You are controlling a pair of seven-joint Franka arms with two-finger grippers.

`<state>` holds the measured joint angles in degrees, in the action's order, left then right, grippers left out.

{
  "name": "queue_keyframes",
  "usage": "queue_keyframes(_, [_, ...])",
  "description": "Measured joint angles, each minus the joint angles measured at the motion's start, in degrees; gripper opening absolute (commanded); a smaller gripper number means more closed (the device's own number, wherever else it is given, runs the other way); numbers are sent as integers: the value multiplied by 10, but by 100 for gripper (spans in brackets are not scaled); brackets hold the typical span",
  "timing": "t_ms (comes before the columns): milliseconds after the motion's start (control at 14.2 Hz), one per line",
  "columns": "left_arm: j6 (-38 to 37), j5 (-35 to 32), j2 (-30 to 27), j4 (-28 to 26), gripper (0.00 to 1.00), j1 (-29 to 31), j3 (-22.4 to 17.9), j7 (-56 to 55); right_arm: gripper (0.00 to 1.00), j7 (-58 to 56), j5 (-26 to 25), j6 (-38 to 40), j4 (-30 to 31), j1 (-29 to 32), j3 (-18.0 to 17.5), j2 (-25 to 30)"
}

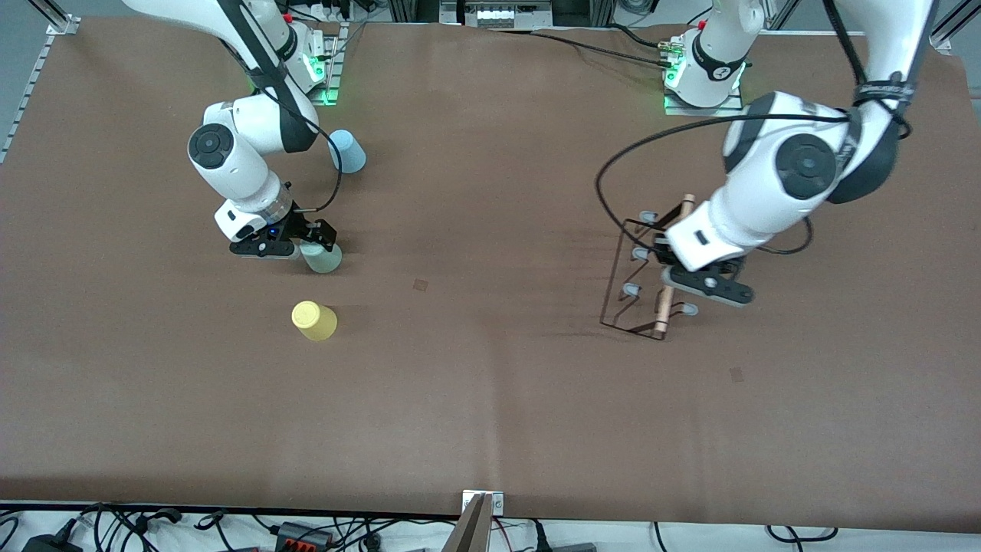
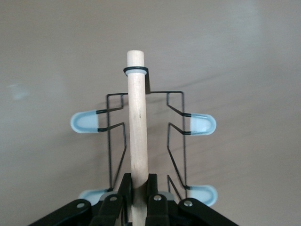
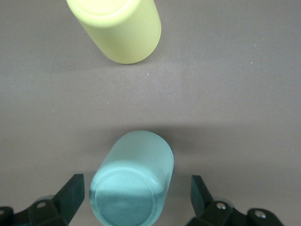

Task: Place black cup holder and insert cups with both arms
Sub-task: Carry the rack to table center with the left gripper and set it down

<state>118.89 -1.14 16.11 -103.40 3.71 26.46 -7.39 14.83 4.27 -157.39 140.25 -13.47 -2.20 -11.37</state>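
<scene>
Left pincer [image 1: 668,285]: up in the air, carrying the black cup holder [image 1: 650,268], toward the left arm's end of the counter [image 1: 490,399]. In the left wrist view the fingers [image 2: 124,188] are closed narrow on the wooden rod handle [image 2: 138,127], one on each side, pads touching the wood.

Black cup holder: wire frame with the rod up its middle. Pegs [image 2: 87,122] stick out on both sides of the left pincer, clear of the fingers. Whether the frame's base touches the counter cannot be told.

Room around holder: bare brown counter on all sides of it. The counter's edge nearest the front camera is well apart from it. A black cable [image 1: 613,184] loops above the counter just beside the frame, on the side toward the bases.

Right pincer [image 1: 310,247]: low at the mint green cup [image 1: 322,257], toward the right arm's end of the counter. Fingers [image 3: 70,195] spread wide, one on each side of the cup, a gap showing on each side; nothing held.

Mint green cup: stands upside down on the counter, between the open fingers.

Yellow cup [image 1: 314,320]: upside down, near the right pincer, nearer to the front camera than the mint cup, bare counter between the two.

Light blue cup [image 1: 347,151]: upside down, farther from the front camera than the mint cup, beside the right arm's elbow.

Middle of counter: open brown surface between the two pincers.
</scene>
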Motion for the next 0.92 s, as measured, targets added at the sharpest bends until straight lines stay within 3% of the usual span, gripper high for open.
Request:
queue_keyframes(494, [20, 0, 109, 107, 1, -167, 20, -295, 100, 0, 0, 0, 4, -2, 0, -1])
queue_keyframes(918, [89, -40, 160, 123, 1, -208, 19, -369, 100, 0, 0, -14, 5, -2, 0, -2])
